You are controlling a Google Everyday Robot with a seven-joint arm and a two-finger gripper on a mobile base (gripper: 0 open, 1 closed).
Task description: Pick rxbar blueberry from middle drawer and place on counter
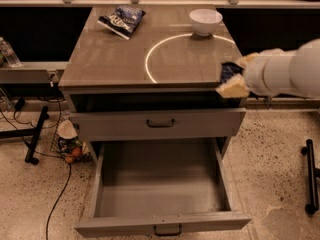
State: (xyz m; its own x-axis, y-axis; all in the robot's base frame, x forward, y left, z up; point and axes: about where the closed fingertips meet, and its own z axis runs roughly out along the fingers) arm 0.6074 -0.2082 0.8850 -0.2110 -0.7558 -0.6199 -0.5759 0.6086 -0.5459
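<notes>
My gripper is at the right front edge of the counter, level with its top. It is shut on the rxbar blueberry, a small dark navy wrapper showing between the pale fingers. The bar hangs over the counter's right front corner, beside the thin white circle line. The middle drawer is pulled wide open below, and its grey inside holds nothing I can see. My white arm reaches in from the right.
A crinkled blue-and-white snack bag lies at the counter's back left. A white bowl stands at the back right. A shallower drawer front is slightly open above. Cables, a stand leg and clutter sit on the floor at left.
</notes>
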